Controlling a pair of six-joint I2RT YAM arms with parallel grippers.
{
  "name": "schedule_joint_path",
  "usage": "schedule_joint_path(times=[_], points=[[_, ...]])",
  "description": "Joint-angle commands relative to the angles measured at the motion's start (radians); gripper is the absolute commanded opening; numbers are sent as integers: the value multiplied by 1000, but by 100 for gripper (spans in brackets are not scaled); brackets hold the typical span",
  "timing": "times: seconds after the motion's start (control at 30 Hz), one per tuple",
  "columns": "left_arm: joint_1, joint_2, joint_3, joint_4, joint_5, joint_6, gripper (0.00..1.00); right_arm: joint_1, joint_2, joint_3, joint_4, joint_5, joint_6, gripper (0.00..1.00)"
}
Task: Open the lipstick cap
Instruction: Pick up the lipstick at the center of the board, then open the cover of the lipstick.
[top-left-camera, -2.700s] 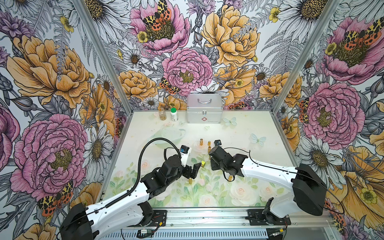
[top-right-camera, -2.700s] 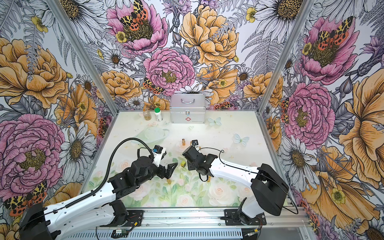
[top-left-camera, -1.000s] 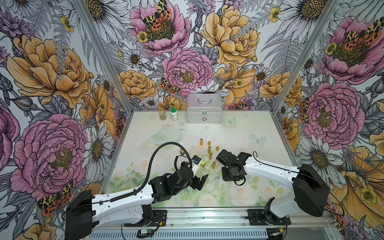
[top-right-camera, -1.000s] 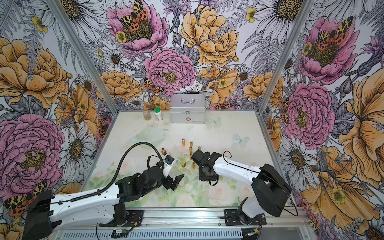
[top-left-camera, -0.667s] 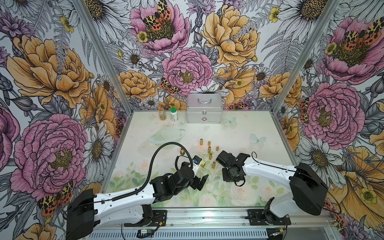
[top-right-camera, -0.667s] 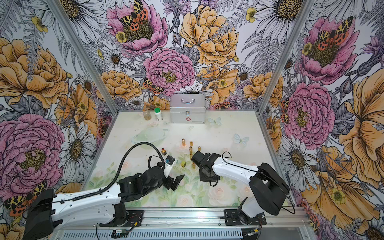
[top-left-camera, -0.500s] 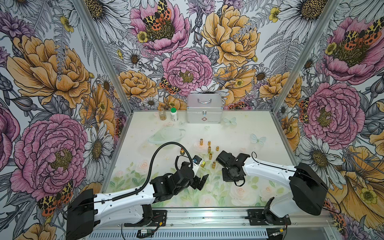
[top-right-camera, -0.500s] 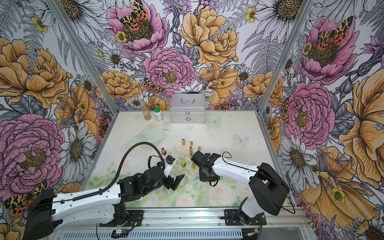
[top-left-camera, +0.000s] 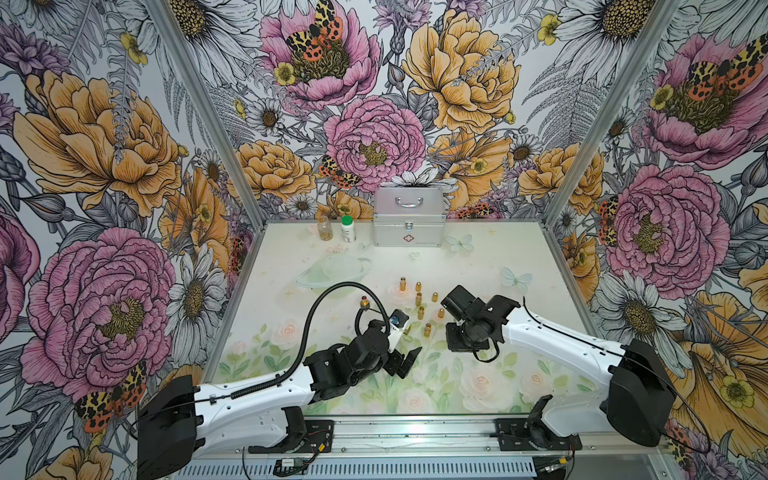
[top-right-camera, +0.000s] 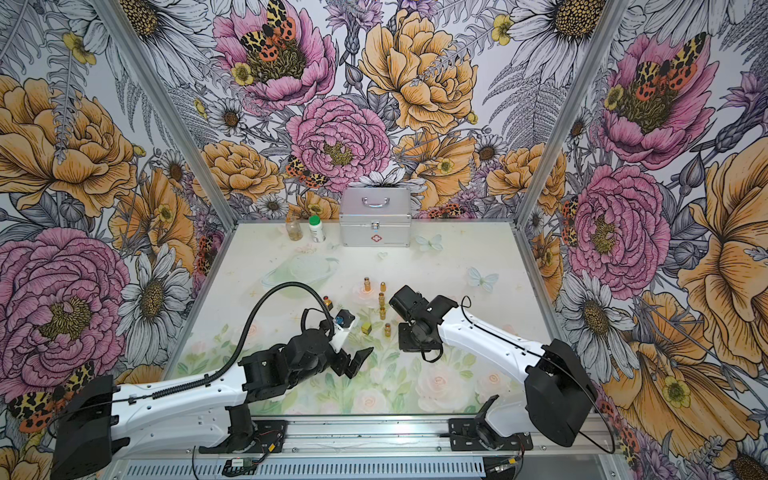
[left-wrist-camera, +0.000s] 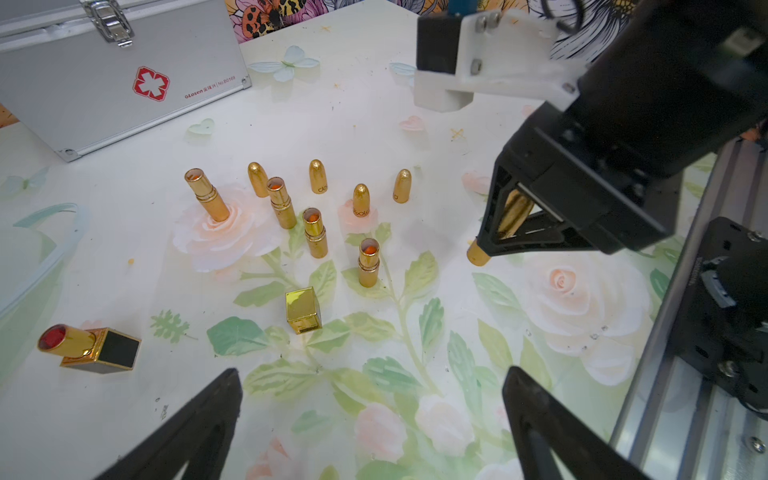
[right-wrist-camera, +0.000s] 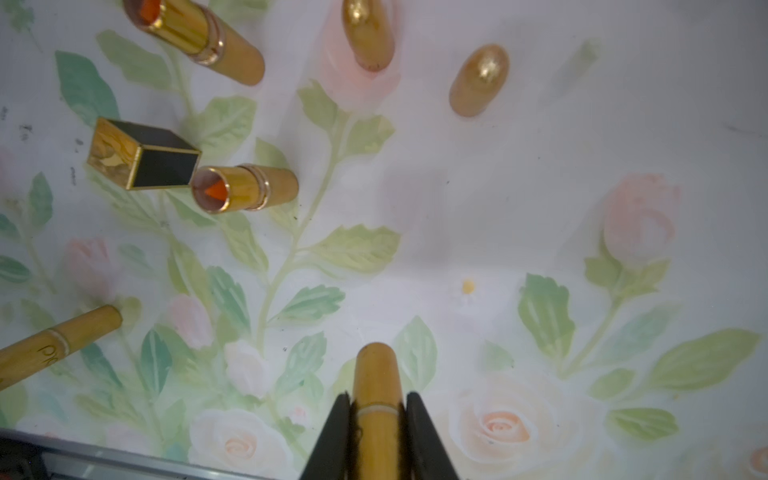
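- Floral wallpaper boxes in a pale, rose-printed table (top-left-camera: 498, 266). In both top views a silver first-aid case (top-left-camera: 409, 216) sits at the back, well apart from a cluster of gold tubes and caps (top-left-camera: 419, 299) mid-table. The right hand (top-right-camera: 415, 338) points down just beside that cluster, and the left hand (top-left-camera: 404, 362) hangs near it, empty. With both arms over so crowded a spot, a sideways sweep could topple the standing pieces.
- Left wrist view: the left hand's jaws stand spread wide with nothing between them. Ahead, the right hand is clamped on a gold lipstick (left-wrist-camera: 478, 254), held aslant with its lower end showing below the fingers (left-wrist-camera: 540, 245) and more of its body between them. Whether that end touches the table I cannot tell. A square gold cap (left-wrist-camera: 303, 309) and the nearest opened tube (left-wrist-camera: 368, 262) stand beside the path between the hands, so a careless reach risks knocking them over.
- Right wrist view: the black fingers (right-wrist-camera: 419, 432) pinch the lipstick right at its seam ring. If they bear on both halves, a pull will probably not part them. Little of the tube is exposed for the other hand to take. The slick round metal could also twist or slip out of either grip.
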Motion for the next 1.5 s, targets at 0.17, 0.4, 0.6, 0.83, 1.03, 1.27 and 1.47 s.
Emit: schedule_joint_path(times=[0.17, 0.4, 0.6, 0.83, 1.03, 1.27, 1.47], points=[[77, 78, -4, 186, 253, 156, 77, -47, -38, 129, -65, -204, -74, 21], [81, 159, 19, 243, 329, 211, 62, -76, -61, 152, -61, -204, -74, 21], [70, 242, 54, 302, 382, 215, 50, -92, -86, 151, -29, -396, -82, 22], [63, 271, 59, 391, 380, 200, 34, -105, -95, 133, 11, -428, -62, 22], [63, 270, 62, 398, 390, 200, 30, -119, -91, 129, 38, -451, -54, 22], [66, 271, 61, 414, 384, 190, 27, -136, -94, 90, 85, -499, -35, 22], [72, 275, 61, 427, 390, 185, 21, -142, -99, 62, 122, -525, -17, 22]])
